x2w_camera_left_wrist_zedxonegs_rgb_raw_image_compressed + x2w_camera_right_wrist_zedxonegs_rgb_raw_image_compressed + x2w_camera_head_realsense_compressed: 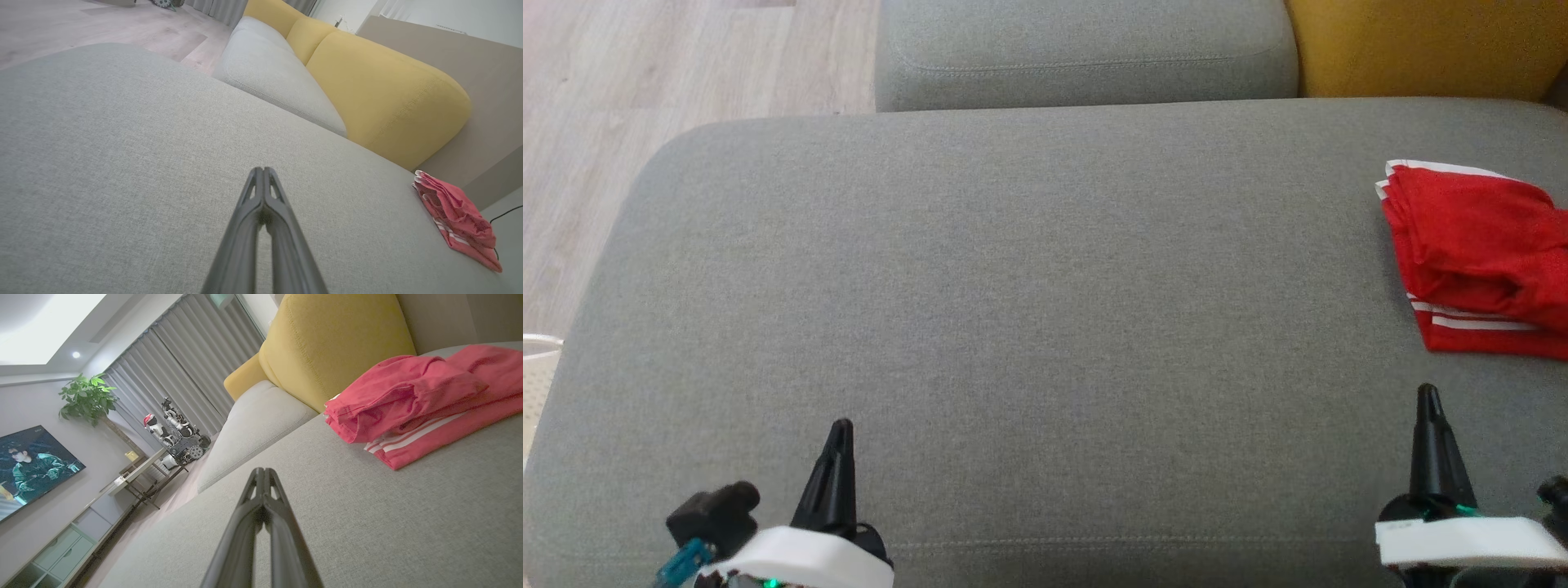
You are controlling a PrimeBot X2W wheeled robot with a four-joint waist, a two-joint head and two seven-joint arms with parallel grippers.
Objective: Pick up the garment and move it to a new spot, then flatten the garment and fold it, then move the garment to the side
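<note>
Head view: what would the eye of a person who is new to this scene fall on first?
The red garment with white stripes stands out first, lying loosely folded at the right side of the wide grey seat cushion. Behind it, a yellow back cushion gives the second strong colour. At the near edge, the left end effector and the right end effector are both shut and hold nothing.
</note>
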